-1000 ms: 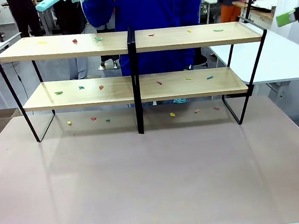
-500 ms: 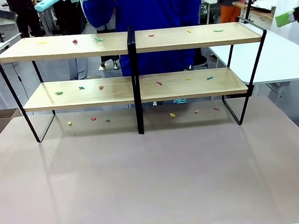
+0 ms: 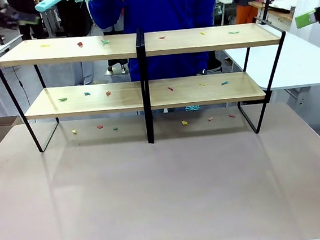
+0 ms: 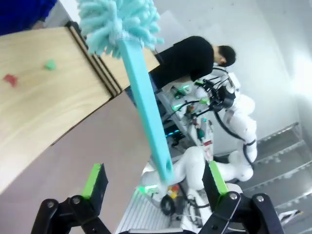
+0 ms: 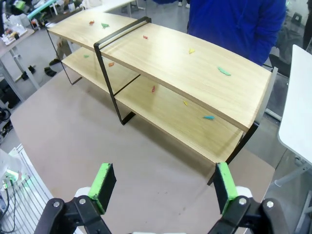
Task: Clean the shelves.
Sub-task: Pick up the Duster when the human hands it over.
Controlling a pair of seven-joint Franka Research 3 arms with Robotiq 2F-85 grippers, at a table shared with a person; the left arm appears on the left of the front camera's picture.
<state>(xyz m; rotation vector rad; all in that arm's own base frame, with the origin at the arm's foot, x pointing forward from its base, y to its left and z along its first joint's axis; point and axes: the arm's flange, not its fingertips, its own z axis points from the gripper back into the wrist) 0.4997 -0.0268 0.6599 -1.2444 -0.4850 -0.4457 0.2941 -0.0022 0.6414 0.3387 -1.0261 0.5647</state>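
The shelves (image 3: 197, 40) stand across the middle of the front view at the far side of the desk (image 3: 167, 198). Nothing looks cleaned yet: small coloured scraps (image 3: 108, 93) dot both boards and the desk beneath. A teal duster (image 3: 58, 1) pokes in at the upper left by the person (image 3: 160, 6) in blue, its handle end between the spread, ungripping fingers of the left pincer (image 4: 155, 175) — the right pincer (image 5: 165, 183) is spread and empty too, so taking the duster and all the sweeping seem left.
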